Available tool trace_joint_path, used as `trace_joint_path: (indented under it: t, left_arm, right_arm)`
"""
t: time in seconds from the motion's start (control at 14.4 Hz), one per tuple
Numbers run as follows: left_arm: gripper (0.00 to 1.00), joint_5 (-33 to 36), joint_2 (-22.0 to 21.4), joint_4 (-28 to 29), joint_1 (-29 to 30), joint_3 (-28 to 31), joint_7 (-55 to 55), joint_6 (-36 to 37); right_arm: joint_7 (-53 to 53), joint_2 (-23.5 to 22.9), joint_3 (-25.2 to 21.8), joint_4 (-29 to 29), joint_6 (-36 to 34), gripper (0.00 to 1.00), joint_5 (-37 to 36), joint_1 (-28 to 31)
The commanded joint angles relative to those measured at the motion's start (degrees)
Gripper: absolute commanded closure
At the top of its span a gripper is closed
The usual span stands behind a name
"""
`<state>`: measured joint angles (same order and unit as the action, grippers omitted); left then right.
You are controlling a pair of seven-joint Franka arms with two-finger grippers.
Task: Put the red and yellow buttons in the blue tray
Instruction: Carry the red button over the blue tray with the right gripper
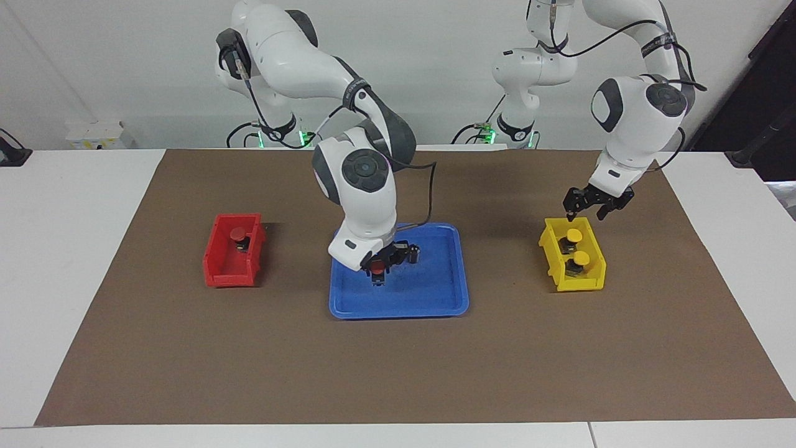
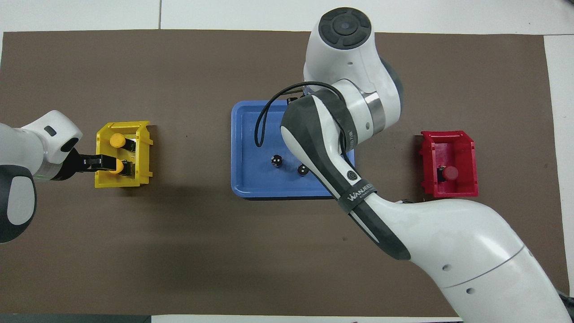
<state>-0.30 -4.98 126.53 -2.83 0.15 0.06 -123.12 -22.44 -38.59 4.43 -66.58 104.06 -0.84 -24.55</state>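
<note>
Right hand (image 1: 378, 269) over the blue tray (image 1: 435, 298), closed around a red button (image 1: 377, 268) whose cap shows between the fingers; button's height over the tray floor, and any contact with it, hard to judge. Hidden in the overhead view under the right arm's own wrist and forearm. Two dark capless cylinders (image 2: 277, 160) standing in the tray, close together, near the middle.

Left hand (image 1: 584, 208) above the yellow bin (image 1: 559, 274), over its edge nearer the robots, fingers spread apart and gripping nothing. Inside that bin, two yellow buttons: one (image 1: 573, 236) nearer the robots, the other (image 1: 581, 257) just beside it, farther out. From overhead, left hand (image 2: 105, 162) covering part of the nearer one.

Red bin (image 1: 219, 267) at the right arm's end of the counter, well apart from the tray, with the second red button (image 1: 237, 234) resting inside. All three containers in a row on a brown mat (image 1: 398, 373) over the white counter (image 1: 62, 249).
</note>
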Motion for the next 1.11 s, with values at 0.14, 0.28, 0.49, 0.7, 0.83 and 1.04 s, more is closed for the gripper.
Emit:
trace_joint_path:
  t: [0.14,0.28,0.49,0.7,0.83,1.04]
  left_arm:
    - [0.29,-0.2,2.4,0.8,-0.6,0.4,1.0,-4.2]
    - [0.29,-0.1,3.2,1.3,-0.7,0.4,0.9,-6.6]
    - [0.29,-0.2,3.8,3.3,-0.9,0.5,1.0,-9.2]
    - [0.29,-0.2,4.0,4.7,-0.9,0.5,0.9,-10.9]
    - [0.37,-0.2,4.1,5.0,-0.9,0.5,0.8,-11.4]
    - [0.82,-0.2,4.1,5.0,-0.9,0.5,1.0,-11.1]
  right_arm:
    - [-1.4,0.6,0.2,-4.1,5.2,0.88,-0.5,-0.2]
    - [-1.3,0.6,0.4,-6.3,7.3,0.88,-0.5,-0.1]
    - [-1.3,0.7,0.4,-7.0,7.3,0.88,-0.5,-0.7]
    - [-1.3,1.1,0.4,-8.4,7.5,0.88,-0.7,-0.9]
    - [-1.3,1.4,0.4,-9.1,7.5,0.88,-0.7,-0.9]
    - [-1.4,1.9,0.4,-10.6,8.6,0.59,-0.7,-0.9]
